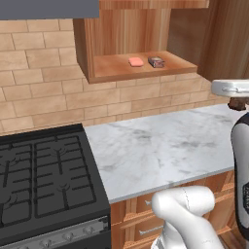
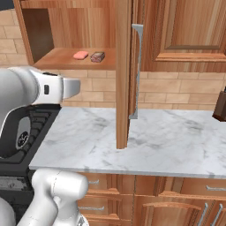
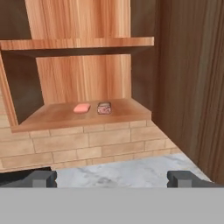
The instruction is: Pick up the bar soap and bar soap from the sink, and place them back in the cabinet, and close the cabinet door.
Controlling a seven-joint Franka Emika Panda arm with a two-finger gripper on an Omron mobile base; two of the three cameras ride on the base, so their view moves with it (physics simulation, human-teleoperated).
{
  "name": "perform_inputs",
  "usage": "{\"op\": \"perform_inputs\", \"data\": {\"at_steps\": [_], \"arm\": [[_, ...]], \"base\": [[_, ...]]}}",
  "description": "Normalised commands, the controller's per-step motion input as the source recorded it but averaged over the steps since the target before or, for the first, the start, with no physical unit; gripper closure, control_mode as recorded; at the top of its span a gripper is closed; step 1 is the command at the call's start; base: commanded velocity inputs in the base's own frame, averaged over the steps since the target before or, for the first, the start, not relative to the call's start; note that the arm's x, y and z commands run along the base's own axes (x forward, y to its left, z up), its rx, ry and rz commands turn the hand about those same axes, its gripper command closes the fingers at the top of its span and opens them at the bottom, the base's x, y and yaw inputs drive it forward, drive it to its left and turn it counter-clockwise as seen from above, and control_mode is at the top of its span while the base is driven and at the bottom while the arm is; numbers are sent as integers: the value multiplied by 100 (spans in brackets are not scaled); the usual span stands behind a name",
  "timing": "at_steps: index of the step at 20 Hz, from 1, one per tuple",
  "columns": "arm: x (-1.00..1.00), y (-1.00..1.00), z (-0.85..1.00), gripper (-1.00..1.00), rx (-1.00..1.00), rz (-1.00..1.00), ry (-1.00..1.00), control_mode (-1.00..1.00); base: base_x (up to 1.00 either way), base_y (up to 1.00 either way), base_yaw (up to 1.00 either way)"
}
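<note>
The wooden wall cabinet [image 1: 112, 68] [image 2: 62, 59] [image 3: 65, 114] stands open. On its bottom shelf lies a salmon-pink bar soap [image 1: 136, 62] [image 2: 80, 55] [image 3: 82, 108]. Just to its right sits a second, darker reddish-brown bar soap [image 1: 156, 62] [image 2: 97, 56] [image 3: 104, 108]. The cabinet door [image 2: 123, 75] [image 3: 192, 87] is swung out and shows edge-on, to the right of the shelf. My gripper [image 3: 112, 179] is open and holds nothing. It hangs back from the cabinet, around shelf height, facing the opening. The sink is out of view.
A white marble counter [image 1: 165, 146] [image 2: 167, 141] runs under the cabinet against a tan brick wall. A black gas stove [image 1: 44, 175] sits to its left. A dark object [image 2: 220, 106] stands at the counter's right end. Low wooden drawers [image 2: 176, 203] sit below.
</note>
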Motion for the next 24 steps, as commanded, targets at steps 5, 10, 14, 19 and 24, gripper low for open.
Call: {"op": "perform_inputs", "data": {"at_steps": [5,10,14,19,24], "arm": [[-58,-13,11,-100,0,0,-5,-100],[-53,-5,19,-100,1,0,-3,-100],[-50,-4,17,-100,1,0,-1,-100],[-49,-2,9,-100,3,0,0,-100],[-44,-5,0,-100,8,0,0,-100]], "base": [[0,0,0],[0,0,0],[0,0,0],[0,0,0],[0,0,0]]}}
